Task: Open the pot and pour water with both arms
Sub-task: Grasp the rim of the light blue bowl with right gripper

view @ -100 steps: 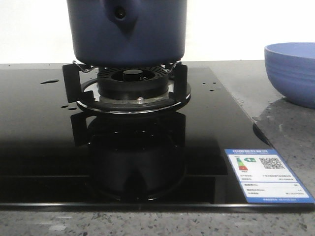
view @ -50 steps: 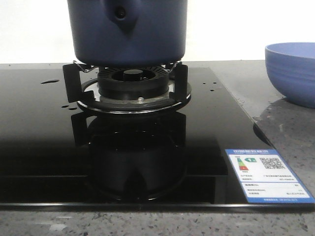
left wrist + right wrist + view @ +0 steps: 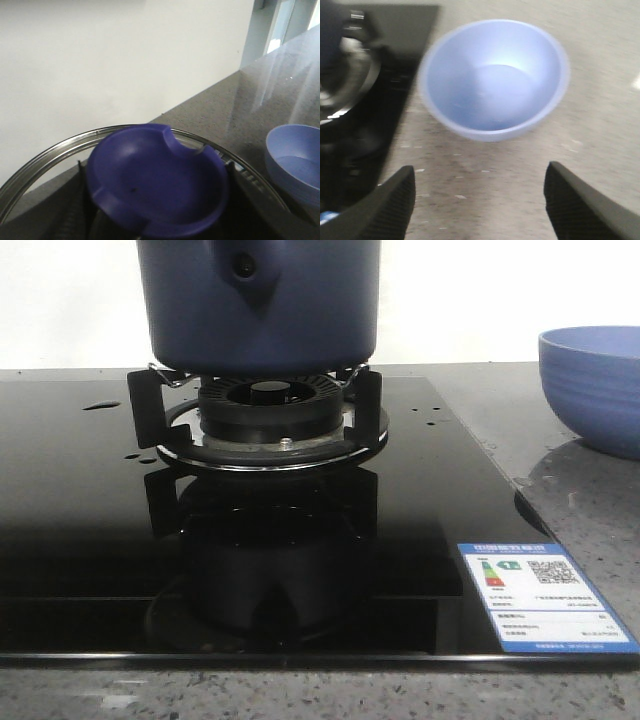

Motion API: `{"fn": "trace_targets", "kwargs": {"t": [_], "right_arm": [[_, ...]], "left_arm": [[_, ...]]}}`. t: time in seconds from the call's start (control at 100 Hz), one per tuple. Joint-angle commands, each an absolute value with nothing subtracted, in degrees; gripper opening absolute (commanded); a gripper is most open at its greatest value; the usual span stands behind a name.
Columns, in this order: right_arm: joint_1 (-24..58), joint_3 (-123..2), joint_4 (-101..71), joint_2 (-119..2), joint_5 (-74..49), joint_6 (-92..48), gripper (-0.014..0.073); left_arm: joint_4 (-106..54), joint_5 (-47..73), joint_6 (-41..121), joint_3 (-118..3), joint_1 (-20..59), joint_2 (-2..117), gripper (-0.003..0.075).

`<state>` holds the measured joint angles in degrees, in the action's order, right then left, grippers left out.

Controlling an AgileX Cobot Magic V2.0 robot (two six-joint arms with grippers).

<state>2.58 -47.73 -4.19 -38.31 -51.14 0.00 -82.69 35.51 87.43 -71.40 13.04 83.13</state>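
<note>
Change: only the reflection in the hob glass has changed in the front view since the earlier frames — pot, burner and bowl all sit as they did.
Pot (image 3: pixel 258 302): dark navy, upright on the burner grate (image 3: pixel 258 415) at the middle of the black glass hob (image 3: pixel 90 530); handle bracket with its round hole faces the camera; rim is cut off at the top of the view, so lid on or off cannot be told there.
Lid knob (image 3: pixel 157 180): a purple dished disc over a glass lid with a steel rim (image 3: pixel 35 157), close under the left gripper (image 3: pixel 157 222); its fingers flank the knob, but contact is not clear — grasp cannot be told.
Water (image 3: pixel 100 406): small drops and a puddle on the hob left of the grate.
Bowl (image 3: pixel 493 79): lighter blue, upright on the grey counter right of the hob, well apart from the pot.
Right gripper (image 3: pixel 480 200): spread wide, holding nothing, the bowl ahead of it and the pot off to its left.
Key relation: the left arm is nearer the pot, directly above its vertical axis.
Views: only the wrist views show lid and grippers.
</note>
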Motion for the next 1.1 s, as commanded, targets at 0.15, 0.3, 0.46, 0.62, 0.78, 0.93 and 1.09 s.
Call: {"fn": "trace_targets", "kwargs": {"t": [0.15, 0.3, 0.46, 0.62, 0.78, 0.93, 1.09], "right_arm": [[-0.89, -61.82, 0.0, -54.18, -56.81, 2.11, 0.0487], [-2.71, -66.27, 0.0, -63.22, -56.95, 2.11, 0.0487], [-4.85, -68.18, 0.3, -71.81, -56.83, 2.01, 0.0487], [-6.61, -68.51, 0.0, -77.06, -54.32, 1.32, 0.0486], [-6.86, -68.51, 0.0, -80.59, -51.35, 0.54, 0.0324], [-6.86, -68.51, 0.0, -83.12, -49.65, 0.54, 0.0109], [-6.86, -68.51, 0.0, -83.9, -48.65, 0.54, -0.0039]], "left_arm": [[-86.81, 37.26, 87.67, -73.76, 6.82, 77.5, 0.0341], [-86.81, 38.34, 87.67, -73.76, 3.28, 76.12, 0.0341], [-86.81, 38.59, 87.67, -73.76, 1.56, 75.83, 0.0341], [-86.81, 38.48, 87.67, -73.76, 1.56, 75.83, 0.0341], [-86.81, 37.69, 87.67, -73.76, 1.56, 75.83, 0.0341], [-86.81, 36.86, 87.67, -73.76, 1.56, 75.83, 0.0341], [-86.81, 35.37, 87.67, -73.76, 1.56, 75.83, 0.0341]]}}
